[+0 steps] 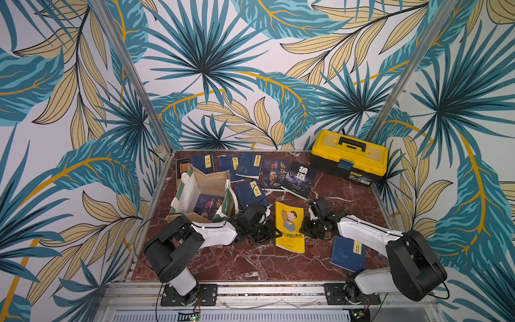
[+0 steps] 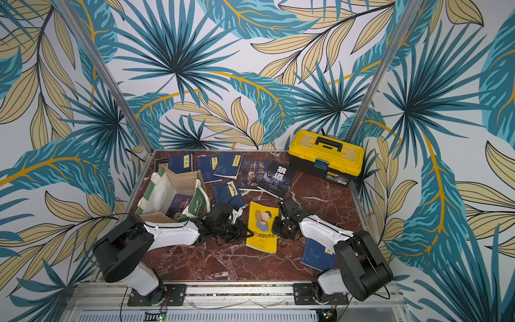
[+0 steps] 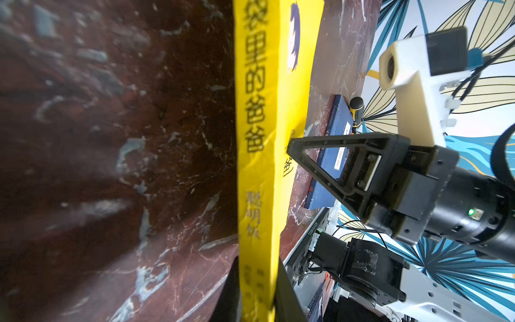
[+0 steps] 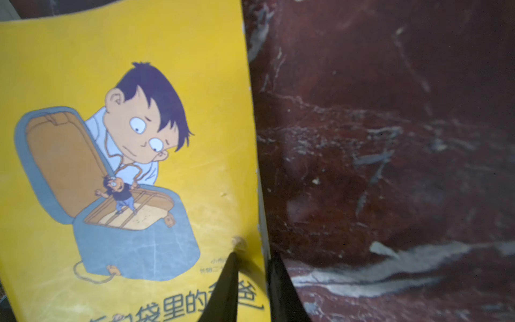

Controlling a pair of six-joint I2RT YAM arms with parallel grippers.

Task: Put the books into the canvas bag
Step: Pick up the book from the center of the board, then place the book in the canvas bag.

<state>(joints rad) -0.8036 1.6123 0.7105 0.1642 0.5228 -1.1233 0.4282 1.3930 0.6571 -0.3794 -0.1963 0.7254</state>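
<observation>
- My left gripper (image 3: pixel 257 278) is closed on the spine of the yellow book (image 1: pixel 289 227), with one finger tight against each side.
- My right gripper (image 4: pixel 254 255) stands astride the opposite edge of this book, one finger over the cover and one past the edge. Whether it really pinches, I cannot tell.
- The yellow book is bowed, between my two arms, over the marble table (image 1: pixel 250 264).
- The canvas bag (image 1: pixel 209 179) stands open beside my left arm, with a dark portrait book (image 1: pixel 207 205) inside.
- More navy books (image 1: pixel 252 166) lie behind it.
</observation>
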